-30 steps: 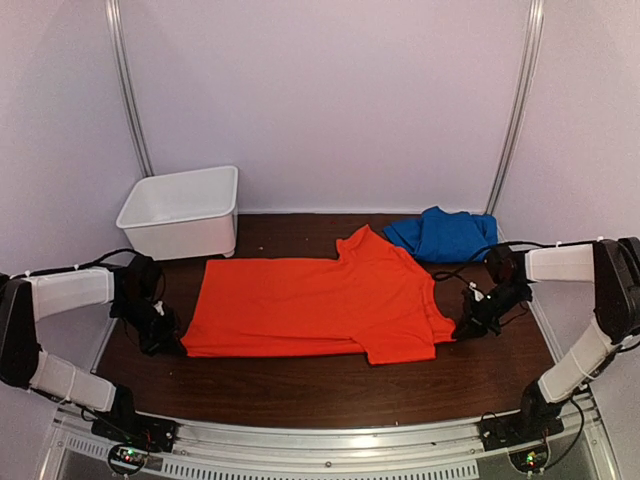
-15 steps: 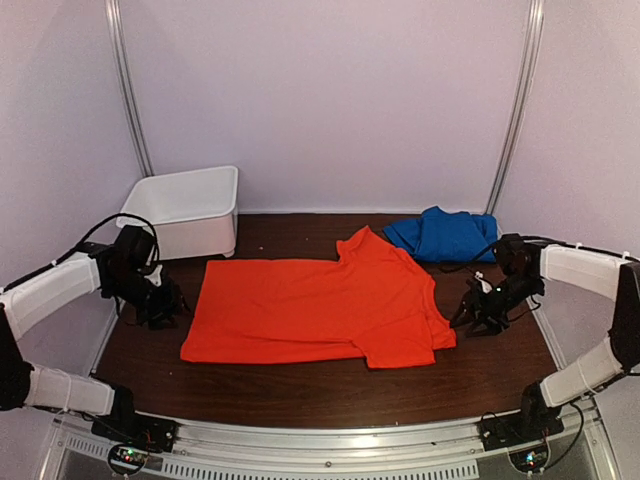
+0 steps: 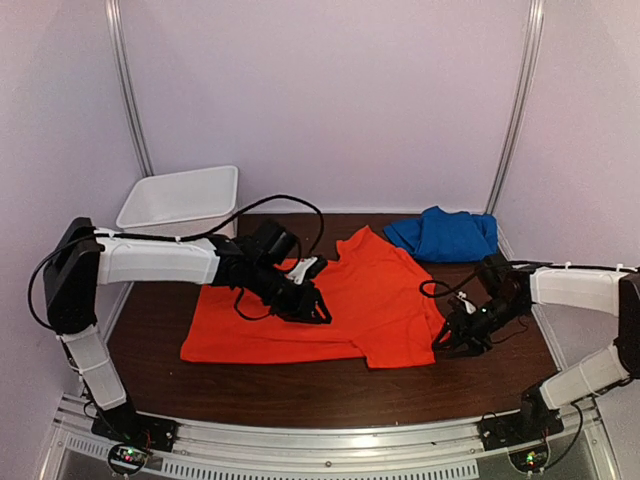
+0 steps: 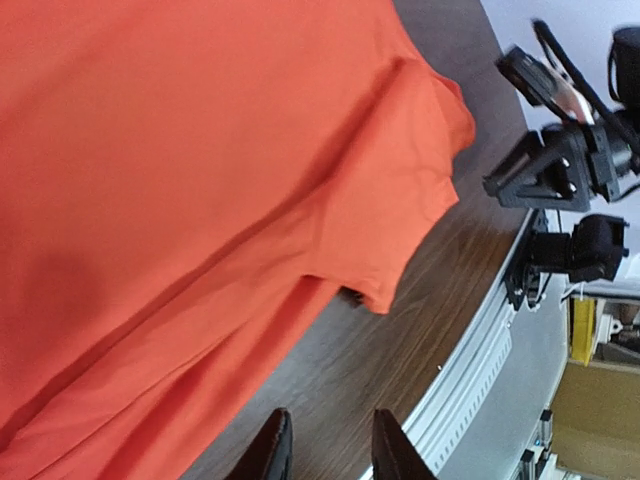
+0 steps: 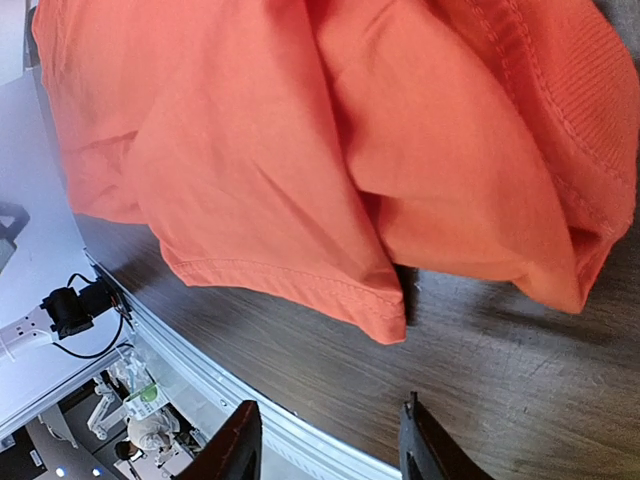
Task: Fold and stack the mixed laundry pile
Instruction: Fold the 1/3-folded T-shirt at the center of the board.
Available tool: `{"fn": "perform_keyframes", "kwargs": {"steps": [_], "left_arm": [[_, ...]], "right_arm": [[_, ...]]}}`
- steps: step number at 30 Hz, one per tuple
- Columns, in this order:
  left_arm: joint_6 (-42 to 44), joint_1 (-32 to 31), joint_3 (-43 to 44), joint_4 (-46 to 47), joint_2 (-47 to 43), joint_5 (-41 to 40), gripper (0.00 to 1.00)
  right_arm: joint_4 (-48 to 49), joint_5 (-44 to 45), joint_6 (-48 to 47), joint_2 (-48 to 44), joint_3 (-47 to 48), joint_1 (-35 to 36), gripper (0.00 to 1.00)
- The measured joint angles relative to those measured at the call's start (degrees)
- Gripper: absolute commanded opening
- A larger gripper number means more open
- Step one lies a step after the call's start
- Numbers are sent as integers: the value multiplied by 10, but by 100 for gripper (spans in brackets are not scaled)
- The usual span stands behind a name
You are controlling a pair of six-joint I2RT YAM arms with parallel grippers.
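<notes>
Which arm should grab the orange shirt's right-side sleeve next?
Right, probably: the right gripper is open right beside that sleeve's hem; the left gripper hovers over the middle of the orange T-shirt.

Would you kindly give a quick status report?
Both open, empty: left hand over the orange shirt, right hand at its sleeve. Shirt spread flat; blue garment bunched behind it. Nothing in the way.

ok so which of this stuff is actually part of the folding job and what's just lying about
Part of the job:
orange-red T-shirt, spread out mid-scene
blue garment, bunched at the far right

Just lying about:
white bin, far left
</notes>
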Motion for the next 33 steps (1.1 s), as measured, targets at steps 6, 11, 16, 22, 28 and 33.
{"fn": "perform_keyframes", "kwargs": {"steps": [6,11,16,22,28,33], "left_arm": [[-19,-93,3,87,55,0,26],[-41,-112,-9,147,80,-25,25],[-68,-130,-34,212,112,-52,26],[-92,-163,-49,266,154,-67,32],[-115,-181,-48,322,172,-76,35],[-144,-181,-48,364,186,-81,29]], "right_arm": [[47,1,7,10,-32,6,43],[79,13,10,11,-52,9,42],[117,15,20,26,-73,10,41],[165,14,31,35,-75,20,39],[214,11,48,46,-83,43,35],[244,9,59,45,-95,55,31]]}}
